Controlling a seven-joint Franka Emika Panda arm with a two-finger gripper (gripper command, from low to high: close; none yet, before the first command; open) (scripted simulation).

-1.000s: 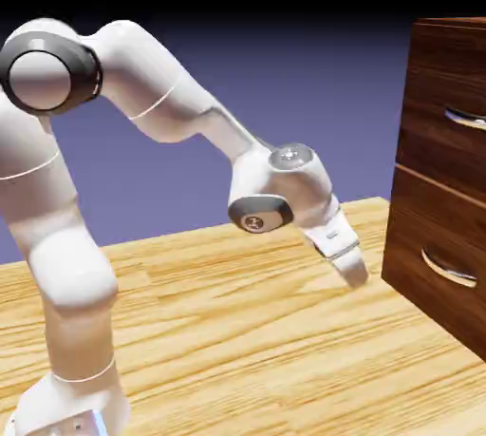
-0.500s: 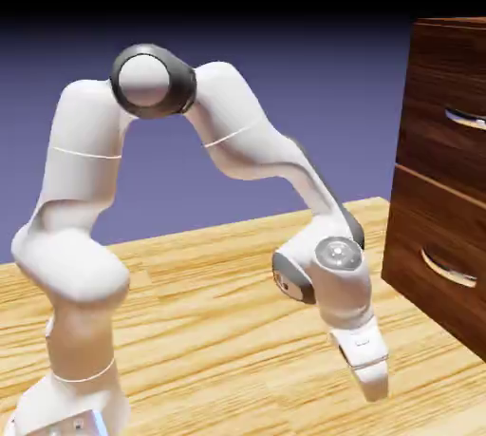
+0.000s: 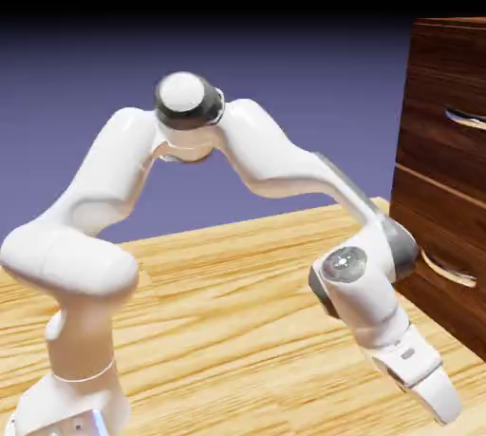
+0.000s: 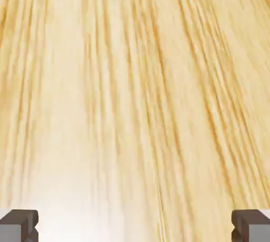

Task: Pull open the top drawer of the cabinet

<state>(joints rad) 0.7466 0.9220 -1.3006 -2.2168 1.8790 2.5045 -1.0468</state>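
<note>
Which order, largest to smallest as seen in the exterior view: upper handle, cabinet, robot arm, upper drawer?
1. Robot arm
2. Cabinet
3. Upper drawer
4. Upper handle

Cabinet, upper drawer and upper handle are cut off by the picture's edge.

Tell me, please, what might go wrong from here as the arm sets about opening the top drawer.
The pincer is open but low over the table, so descending further might scrape it. The forearm's wrist overlaps the lower handle in the exterior view; rising carelessly could bump it, or the pincer might pull that one instead of the top drawer's matching handle.
</note>
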